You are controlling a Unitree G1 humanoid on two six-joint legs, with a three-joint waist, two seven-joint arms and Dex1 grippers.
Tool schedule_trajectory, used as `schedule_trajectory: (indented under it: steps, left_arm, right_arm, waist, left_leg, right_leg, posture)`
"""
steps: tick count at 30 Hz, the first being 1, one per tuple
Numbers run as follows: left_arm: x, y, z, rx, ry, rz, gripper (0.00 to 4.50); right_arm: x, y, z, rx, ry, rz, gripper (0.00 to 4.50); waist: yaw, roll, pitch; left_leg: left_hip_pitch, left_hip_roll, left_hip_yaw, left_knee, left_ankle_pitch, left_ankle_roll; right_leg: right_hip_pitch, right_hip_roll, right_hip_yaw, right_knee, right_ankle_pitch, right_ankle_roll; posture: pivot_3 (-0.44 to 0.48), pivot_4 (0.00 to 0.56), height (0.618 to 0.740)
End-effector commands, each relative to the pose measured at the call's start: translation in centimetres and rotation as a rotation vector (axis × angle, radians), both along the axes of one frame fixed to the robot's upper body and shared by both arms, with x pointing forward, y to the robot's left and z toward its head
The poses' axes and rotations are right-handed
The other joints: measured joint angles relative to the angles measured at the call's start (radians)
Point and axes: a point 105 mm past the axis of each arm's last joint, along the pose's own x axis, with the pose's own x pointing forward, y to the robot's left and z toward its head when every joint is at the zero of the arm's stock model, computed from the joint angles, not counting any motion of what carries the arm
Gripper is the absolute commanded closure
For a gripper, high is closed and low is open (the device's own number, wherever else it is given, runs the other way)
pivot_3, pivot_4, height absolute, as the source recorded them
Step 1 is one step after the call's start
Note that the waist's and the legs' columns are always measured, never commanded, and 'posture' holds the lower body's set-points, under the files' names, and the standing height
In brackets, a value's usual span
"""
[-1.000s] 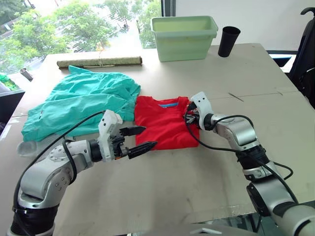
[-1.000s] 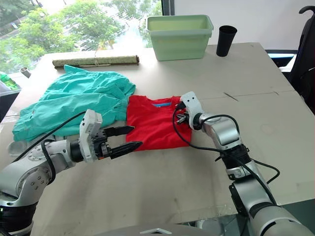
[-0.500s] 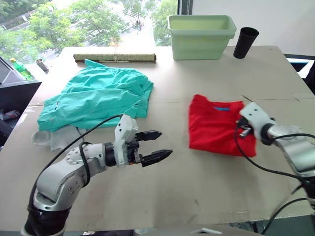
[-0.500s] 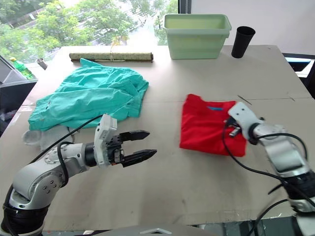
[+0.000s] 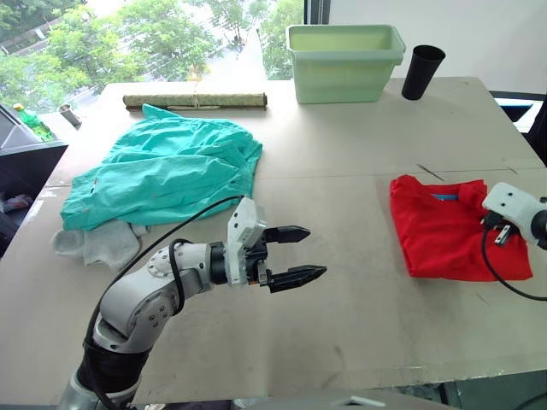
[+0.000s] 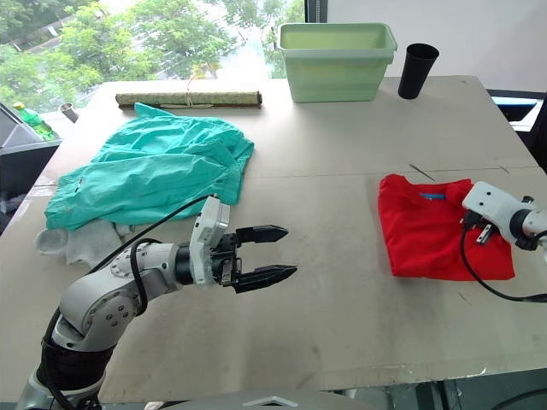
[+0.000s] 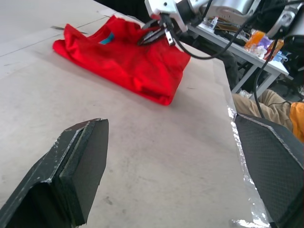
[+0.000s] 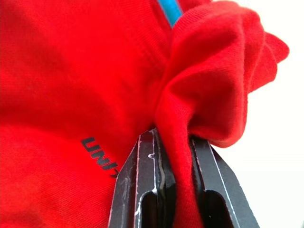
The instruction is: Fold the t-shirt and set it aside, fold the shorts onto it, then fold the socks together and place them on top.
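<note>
Dragged well off to the right within the last second: the folded t-shirt (image 6: 440, 237), away from the shorts (image 6: 149, 175) it lay against and now near the right edge of the tabletop (image 6: 342, 316). Right claw (image 8: 166, 156) pinched on a bunched fold of red cloth beside the blue neck label. Left claw (image 6: 267, 253) spread wide and empty, hovering over bare board mid-table.

Step in hand, by the look of it: setting the shirt aside, nearly done. Next move likely calls for letting go of the red fold without tugging the stack askew, then turning to the teal shorts, crumpled at far left with the socks (image 6: 81, 241) poking out from under their near edge.

Little margin right of the shirt before the table's edge. Broad open board between shirt and shorts, plenty for spreading and folding. Along the far edge, well clear: a green bin (image 6: 338, 49), a black cup (image 6: 417, 71) and a rolled mat (image 6: 188, 99).
</note>
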Motion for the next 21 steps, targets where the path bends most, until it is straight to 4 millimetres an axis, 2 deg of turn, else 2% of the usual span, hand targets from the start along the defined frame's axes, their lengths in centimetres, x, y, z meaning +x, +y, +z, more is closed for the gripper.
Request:
schedule_trajectory:
  steps: [1,7,10,11,12,14,15,18,21]
  left_arm:
    - [-0.4,-0.3,0.6,-0.01,-0.047,-0.024,0.0]
    - [-0.5,-0.1,0.8,-0.009,-0.053,-0.009,0.0]
    - [-0.2,-0.2,0.9,-0.009,-0.063,-0.014,0.0]
    - [-0.1,-0.2,0.9,-0.011,-0.066,-0.014,0.0]
    - [-0.1,-0.3,1.0,-0.012,-0.069,-0.015,0.0]
    - [-0.1,-0.3,1.2,-0.016,-0.073,-0.023,0.0]
    - [-0.2,-0.3,1.2,-0.018,-0.071,-0.029,0.0]
    - [-0.3,-0.4,1.0,-0.01,-0.065,-0.06,0.0]
    - [0.1,-0.5,1.0,-0.01,-0.069,-0.071,0.0]
  right_arm:
    - [-0.2,-1.6,1.9,-0.046,-0.023,0.023,4.47]
    - [-1.5,-2.8,1.8,-0.023,0.023,0.023,4.47]
    - [-1.0,-2.6,2.5,-0.06,-0.033,0.053,3.35]
    - [-0.9,-2.7,2.9,-0.086,-0.059,0.063,2.82]
    - [-1.0,-2.9,3.3,-0.102,-0.08,0.064,2.48]
    - [-1.6,-3.3,4.4,-0.105,-0.127,0.045,1.45]
    - [-2.1,-3.5,5.0,-0.096,-0.147,0.031,1.2]
    - [-4.1,-4.1,6.8,-0.06,-0.22,-0.051,1.2]
    - [-6.1,-3.9,8.1,0.005,-0.301,-0.139,1.2]
  waist:
    - [0.0,0.0,0.0]
    - [0.0,0.0,0.0]
    - [-0.001,0.0,0.0]
    - [-0.001,0.001,0.0]
    - [-0.001,0.001,0.0]
    - [0.002,0.001,0.0]
    - [0.007,0.001,0.0]
    - [0.013,0.002,0.0]
    - [0.013,0.003,-0.001]
  left_leg:
    - [0.0,0.0,0.0,0.0,0.0,0.0]
    - [0.0,0.0,0.0,0.0,0.0,0.0]
    - [0.001,0.0,0.0,0.001,0.0,-0.001]
    - [0.001,0.0,0.0,0.002,0.0,-0.001]
    - [0.001,0.0,0.0,0.002,0.0,-0.001]
    - [0.002,0.0,0.0,0.002,0.0,-0.001]
    - [0.001,0.0,0.0,0.003,0.0,-0.001]
    - [0.0,0.0,-0.001,0.003,0.0,-0.001]
    - [0.0,0.0,-0.002,0.004,0.0,-0.001]
  right_leg:
    - [0.0,0.0,0.0,0.0,0.0,0.0]
    - [0.001,0.0,0.0,0.0,0.0,0.0]
    - [0.002,0.0,0.0,0.0,0.0,0.0]
    - [0.002,0.0,0.0,0.001,0.0,0.0]
    - [0.002,0.0,0.0,0.001,0.0,0.0]
    - [0.002,0.0,0.0,0.002,0.0,0.0]
    - [0.002,-0.001,0.0,0.002,0.0,0.0]
    - [0.002,-0.001,-0.001,0.002,0.0,0.0]
    - [0.002,-0.001,-0.001,0.002,0.0,0.0]
  posture:
    - [0.0,0.15,0.727]
    - [0.0,0.15,0.727]
    - [0.0,0.15,0.727]
    - [0.0,0.15,0.727]
    - [0.0,0.15,0.727]
    - [0.0,0.15,0.727]
    - [0.0,0.15,0.727]
    - [0.0,0.15,0.727]
    - [0.0,0.15,0.727]
